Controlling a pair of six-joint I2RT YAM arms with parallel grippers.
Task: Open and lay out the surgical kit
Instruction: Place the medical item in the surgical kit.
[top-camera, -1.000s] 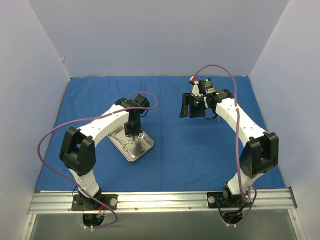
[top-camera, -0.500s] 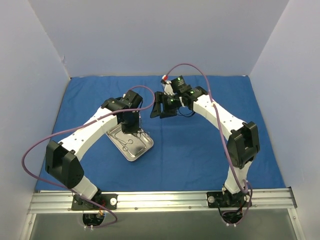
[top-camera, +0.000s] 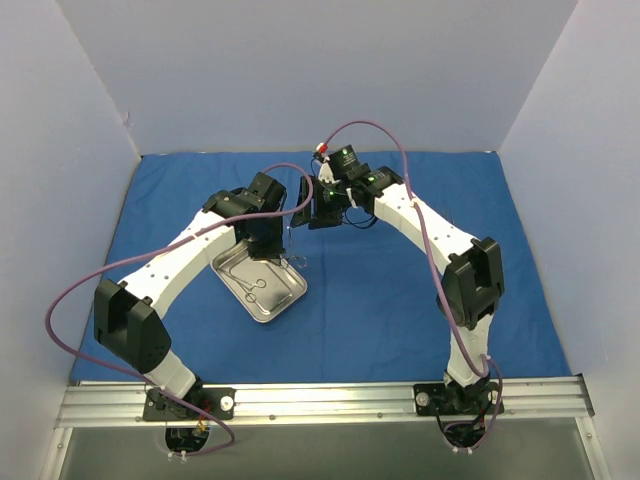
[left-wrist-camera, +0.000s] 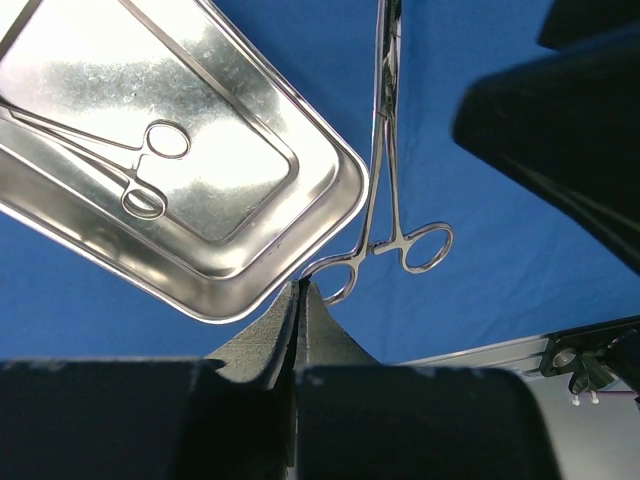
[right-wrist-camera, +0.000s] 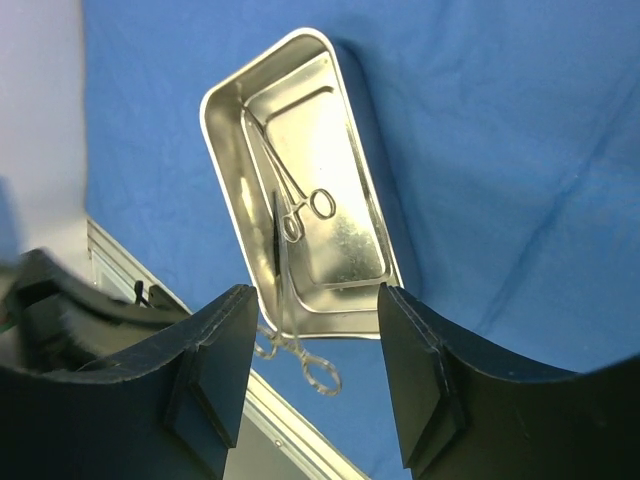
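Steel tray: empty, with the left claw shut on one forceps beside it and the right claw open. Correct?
No. The steel tray holds a second forceps, as the left wrist view shows. The left claw is shut on one forceps beside it, and the right claw is open.

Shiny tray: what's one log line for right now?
left claw shut on forceps | right claw open nearby | tray holds second forceps

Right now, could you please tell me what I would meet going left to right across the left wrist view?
The forceps lying in the steel tray → second forceps hanging just past the tray's right corner → right arm, dark and blurred.
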